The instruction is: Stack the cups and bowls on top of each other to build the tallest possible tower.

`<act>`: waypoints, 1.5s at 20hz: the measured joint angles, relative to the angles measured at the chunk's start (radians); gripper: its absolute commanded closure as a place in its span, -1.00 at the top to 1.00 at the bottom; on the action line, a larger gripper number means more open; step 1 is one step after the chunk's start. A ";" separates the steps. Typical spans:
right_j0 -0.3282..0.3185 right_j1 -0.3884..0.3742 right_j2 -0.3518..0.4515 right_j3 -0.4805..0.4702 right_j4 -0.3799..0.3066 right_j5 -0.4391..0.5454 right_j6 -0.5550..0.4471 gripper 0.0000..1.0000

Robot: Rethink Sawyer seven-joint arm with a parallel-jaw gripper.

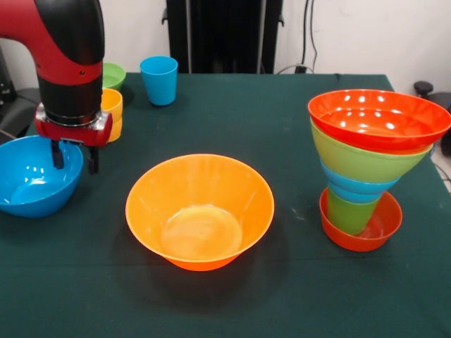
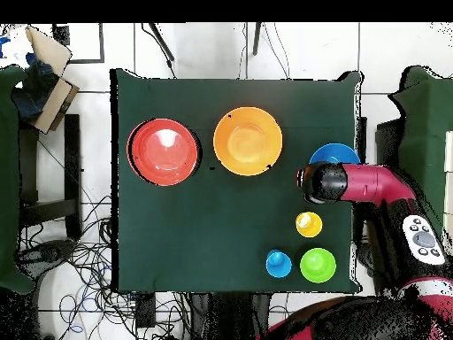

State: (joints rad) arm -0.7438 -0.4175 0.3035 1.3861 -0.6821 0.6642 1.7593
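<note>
Over the rim of the glossy blue plastic bowl [image 1: 32, 176], the gripper [image 1: 73, 156] hangs with jaws parted and empty. Across the table stands the tower [image 1: 370, 165], red bowl topmost. Judged step: gripping the blue bowl's rim next.

Red-black arm [image 1: 67, 49] — dark end effector [image 1: 73, 156].

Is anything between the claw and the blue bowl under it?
Nothing visible. The claw hangs over the right rim of the blue bowl, its fingers apart. The yellow cup stands behind it, off to the side.
</note>
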 measured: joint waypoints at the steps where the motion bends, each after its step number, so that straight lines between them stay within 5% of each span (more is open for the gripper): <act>1: 0.000 0.005 0.000 0.000 0.000 -0.005 0.000 1.00; 12: -0.001 0.037 0.000 0.000 0.000 -0.037 0.000 1.00; 13: -0.002 0.037 0.000 -0.001 -0.001 -0.038 0.000 -1.00; 30: -0.001 -0.011 -0.005 -0.014 0.003 -0.038 0.000 -1.00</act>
State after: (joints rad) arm -0.7446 -0.4286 0.2983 1.3719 -0.6788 0.6266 1.7593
